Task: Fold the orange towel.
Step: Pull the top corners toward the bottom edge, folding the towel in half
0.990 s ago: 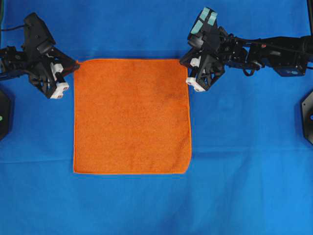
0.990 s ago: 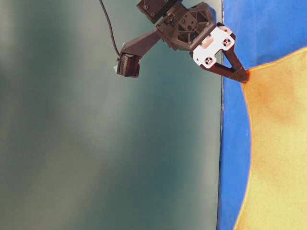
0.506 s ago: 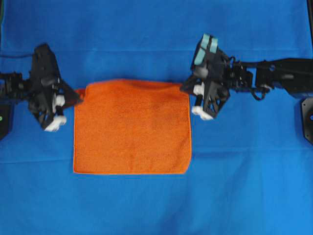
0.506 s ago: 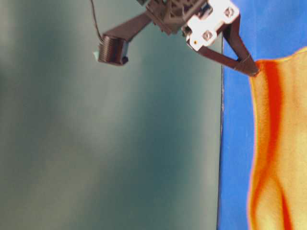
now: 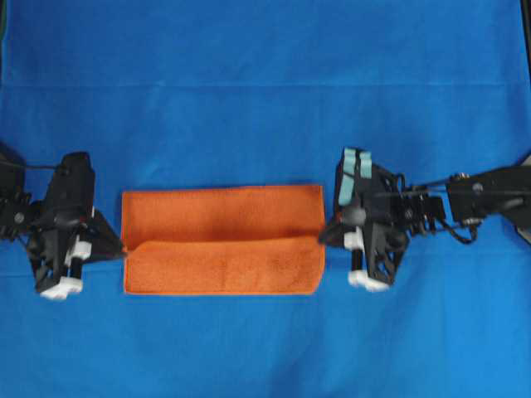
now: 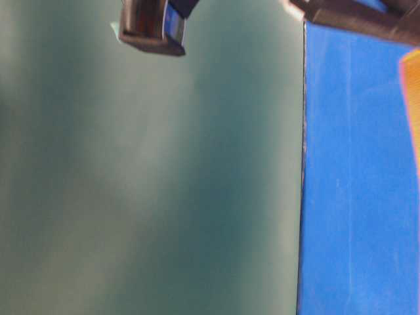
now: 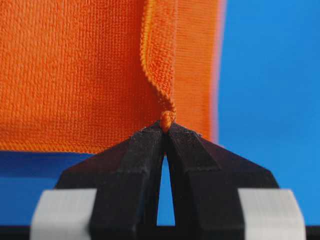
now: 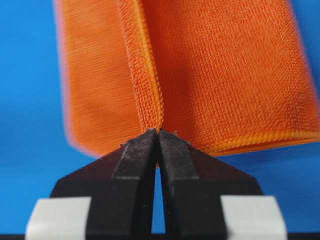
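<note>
The orange towel (image 5: 224,215) lies on the blue cloth, its far half pulled over towards the near edge, so it shows as a wide band with the carried hem partway across. My left gripper (image 5: 123,247) is shut on the towel's left carried corner, a pinched nub of hem in the left wrist view (image 7: 167,122). My right gripper (image 5: 323,236) is shut on the right carried corner, seen in the right wrist view (image 8: 157,131). The towel fills only part of both wrist views (image 7: 75,75) (image 8: 225,65). The table-level view shows only an orange sliver of the towel (image 6: 413,98).
The large blue cloth (image 5: 249,83) covers the whole table around the towel. The table-level view shows its edge (image 6: 354,197) against a dull green wall, with a dark arm part (image 6: 151,26) at the top.
Both grippers have moved from the far edge towards the near edge with the towel's far corners, laying the far half over the near half. The visible orange area has shrunk to a band.
</note>
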Tool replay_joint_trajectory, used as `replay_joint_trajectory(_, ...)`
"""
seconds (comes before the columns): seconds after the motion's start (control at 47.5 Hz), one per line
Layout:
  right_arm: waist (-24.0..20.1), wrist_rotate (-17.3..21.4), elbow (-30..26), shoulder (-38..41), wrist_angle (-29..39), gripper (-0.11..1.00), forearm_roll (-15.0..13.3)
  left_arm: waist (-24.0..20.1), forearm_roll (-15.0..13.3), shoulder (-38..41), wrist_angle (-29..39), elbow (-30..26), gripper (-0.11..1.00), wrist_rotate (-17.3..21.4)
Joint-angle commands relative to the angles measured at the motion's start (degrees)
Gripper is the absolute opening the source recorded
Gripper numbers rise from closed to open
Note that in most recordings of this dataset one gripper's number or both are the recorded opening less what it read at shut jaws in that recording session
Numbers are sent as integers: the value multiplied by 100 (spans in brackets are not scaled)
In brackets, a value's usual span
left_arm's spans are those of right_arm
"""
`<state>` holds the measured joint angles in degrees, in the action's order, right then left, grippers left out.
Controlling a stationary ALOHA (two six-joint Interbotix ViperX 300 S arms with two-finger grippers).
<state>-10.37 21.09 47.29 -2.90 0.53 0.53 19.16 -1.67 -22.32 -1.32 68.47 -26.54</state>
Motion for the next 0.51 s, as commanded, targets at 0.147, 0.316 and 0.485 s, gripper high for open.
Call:
replay_joint_trajectory(0.147, -237, 272, -53, -97, -53, 1, 9, 396, -9, 185, -18, -246, 1, -167)
replay_joint_trajectory(0.316, -246, 272, -70, -44, -62, 1, 9, 439, 0, 325, -9, -281, 1, -167)
replay_joint_trajectory(0.485, -272, 290, -79, 53, -149, 1, 9, 439, 0, 466, -18, -325, 1, -167)
